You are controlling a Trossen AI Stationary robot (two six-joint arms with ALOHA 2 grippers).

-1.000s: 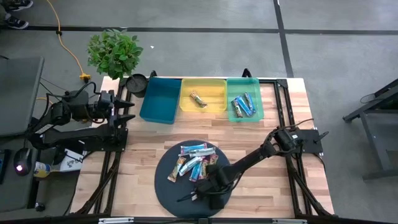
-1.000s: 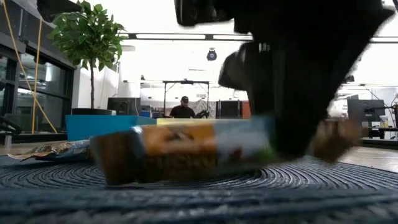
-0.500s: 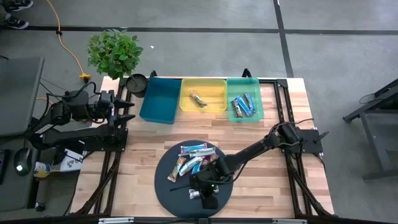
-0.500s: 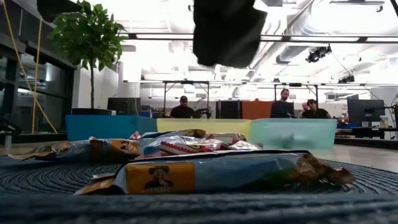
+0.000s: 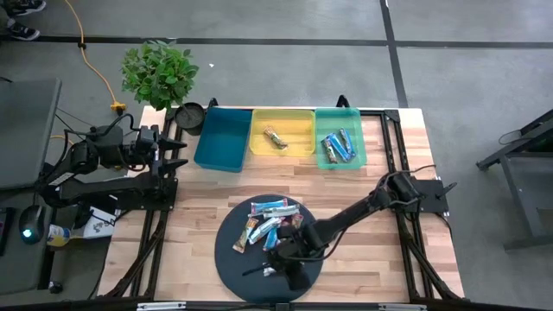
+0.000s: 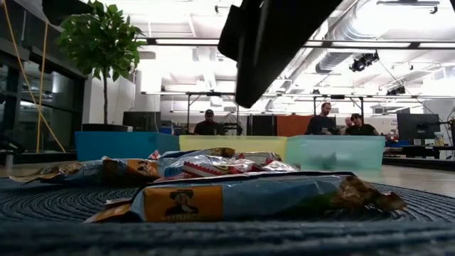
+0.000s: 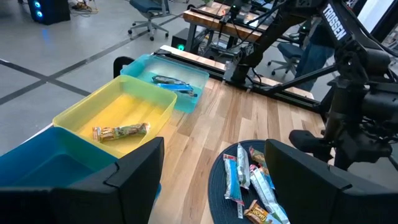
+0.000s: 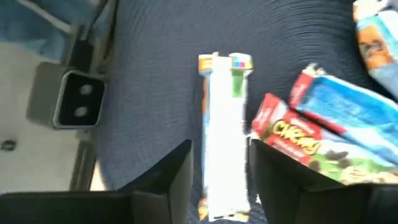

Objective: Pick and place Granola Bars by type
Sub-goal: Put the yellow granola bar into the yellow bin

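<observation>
Pick step: right gripper (image 8: 219, 180) hovers, fingers spread astride granola bar (image 8: 222, 134) on round mat (image 5: 246, 263). You descend, clench next. Left gripper (image 7: 214, 174) parked by worktop's left edge, fingers apart.

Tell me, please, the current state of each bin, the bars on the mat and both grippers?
Blue bin: empty.
Yellow bin: holds one bar.
Green bin: holds several blue bars.
Round mat: carries a loose cluster of bars.
Right gripper: open, fingers either side of a white bar lying on the mat.
Left gripper: open, empty, at the table's left edge.
</observation>
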